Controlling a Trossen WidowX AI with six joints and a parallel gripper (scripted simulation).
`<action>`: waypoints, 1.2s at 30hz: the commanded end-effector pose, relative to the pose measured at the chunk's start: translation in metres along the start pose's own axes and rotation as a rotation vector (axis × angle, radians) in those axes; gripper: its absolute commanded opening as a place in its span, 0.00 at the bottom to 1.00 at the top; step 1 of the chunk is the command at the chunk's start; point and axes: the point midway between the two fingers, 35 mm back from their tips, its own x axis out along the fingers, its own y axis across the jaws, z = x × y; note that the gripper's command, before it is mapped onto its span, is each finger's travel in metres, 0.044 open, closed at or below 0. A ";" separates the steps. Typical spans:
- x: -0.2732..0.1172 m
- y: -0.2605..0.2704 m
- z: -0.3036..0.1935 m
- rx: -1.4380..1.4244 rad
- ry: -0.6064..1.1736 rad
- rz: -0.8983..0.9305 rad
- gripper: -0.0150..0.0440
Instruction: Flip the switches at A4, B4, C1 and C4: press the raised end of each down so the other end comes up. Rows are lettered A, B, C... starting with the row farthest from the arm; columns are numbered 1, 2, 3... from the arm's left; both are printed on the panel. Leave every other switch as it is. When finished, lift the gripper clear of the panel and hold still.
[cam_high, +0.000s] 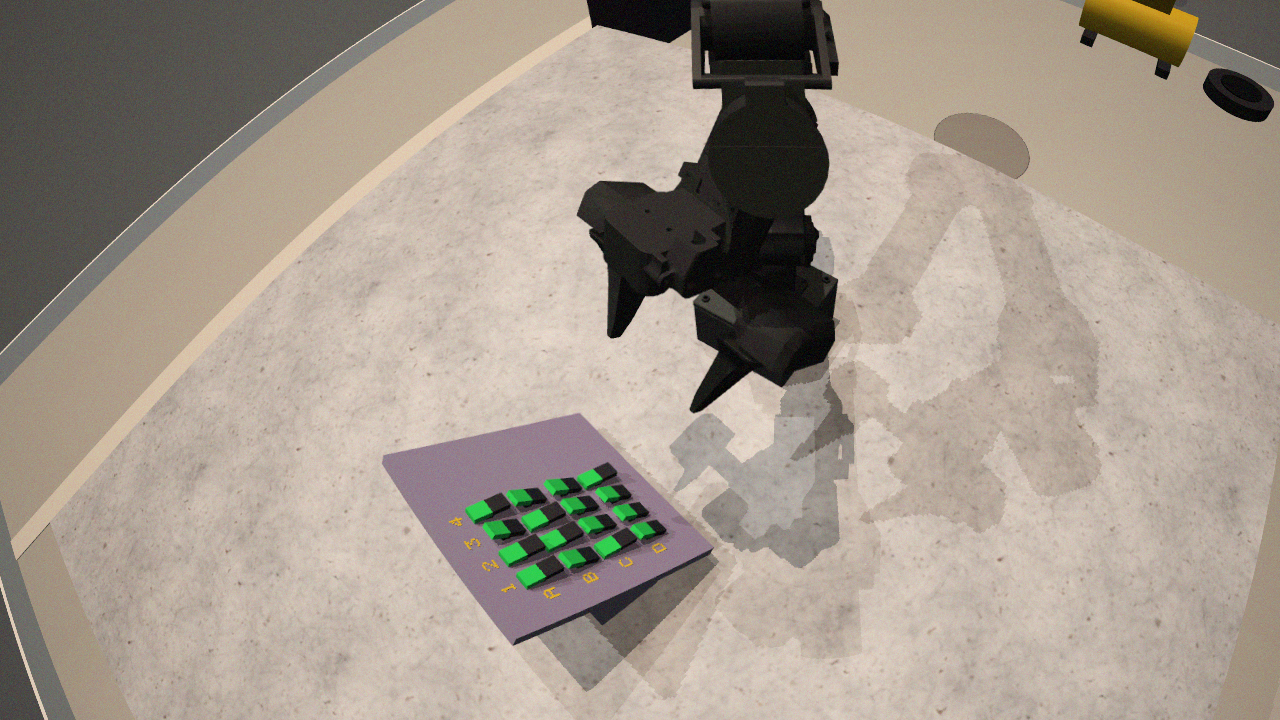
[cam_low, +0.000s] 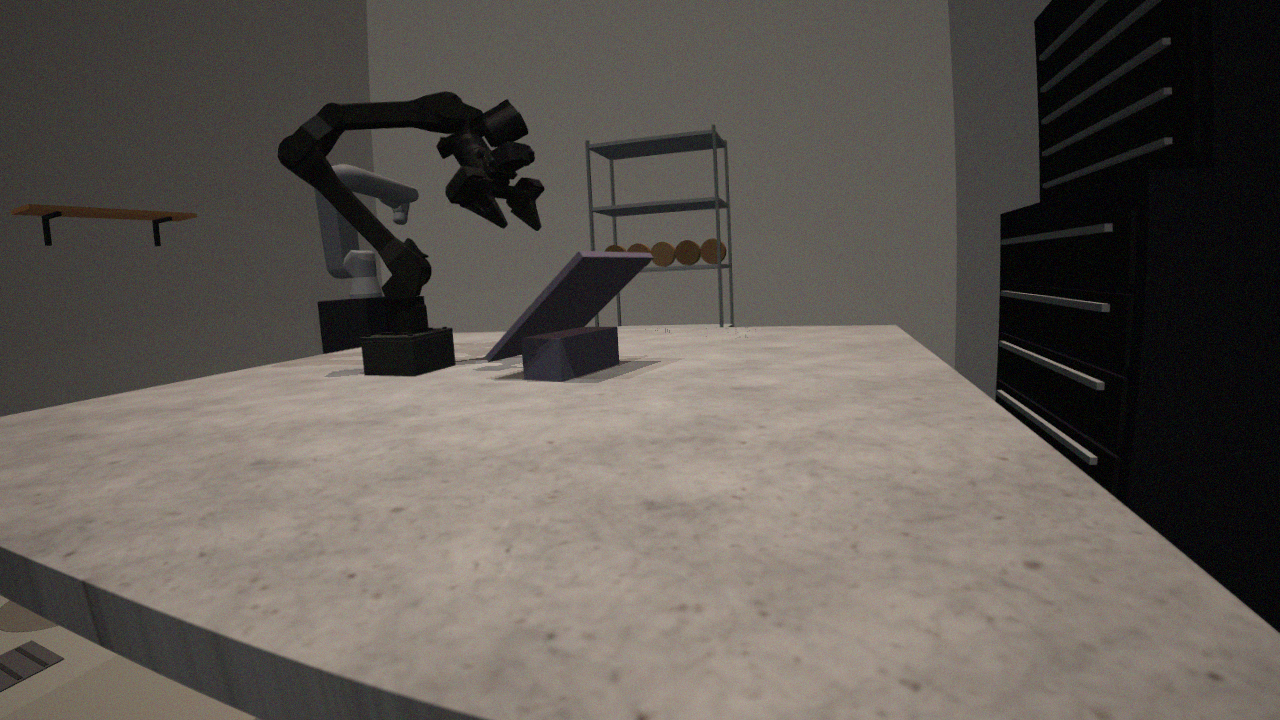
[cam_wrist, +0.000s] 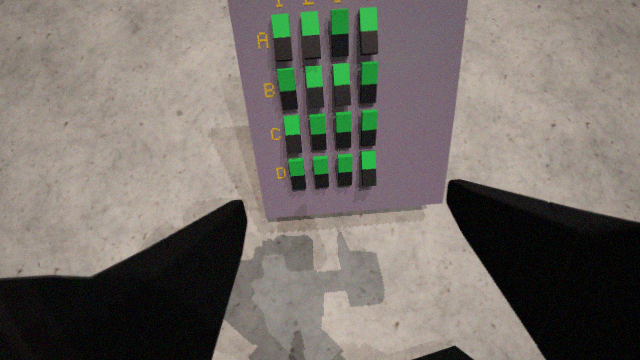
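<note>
The tilted purple panel (cam_high: 501, 443) (cam_low: 572, 291) (cam_wrist: 420, 100) bears sixteen green-and-black switches. A4 (cam_high: 486, 508) (cam_wrist: 369, 31) and C1 (cam_high: 614, 542) (cam_wrist: 292, 134) look bright, their black near ends appearing raised. B4 (cam_high: 525, 497) (cam_wrist: 369, 82) and C4 (cam_high: 562, 486) (cam_wrist: 369, 128) look darker, their green far ends appearing raised. A1, A2, B2, B3 and D4 match the bright ones; the others match the darker ones. My gripper (cam_high: 654, 373) (cam_low: 521, 226) (cam_wrist: 346, 200) is open and empty, above and on the arm's side of the panel, touching nothing.
The panel rests on a dark block (cam_low: 572, 352) on the speckled table (cam_low: 716, 492). Its high edge faces away from the arm base (cam_low: 407, 351). The arm's shadow (cam_high: 778, 501) (cam_wrist: 290, 280) falls beside the panel's low edge. Shelves and drawers stand beyond the table.
</note>
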 end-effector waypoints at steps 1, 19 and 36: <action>0.001 0.000 0.001 0.001 0.001 0.000 0.89; 0.116 -0.041 0.060 0.009 -0.062 -0.001 0.25; 0.137 -0.041 0.061 0.009 -0.065 -0.001 0.25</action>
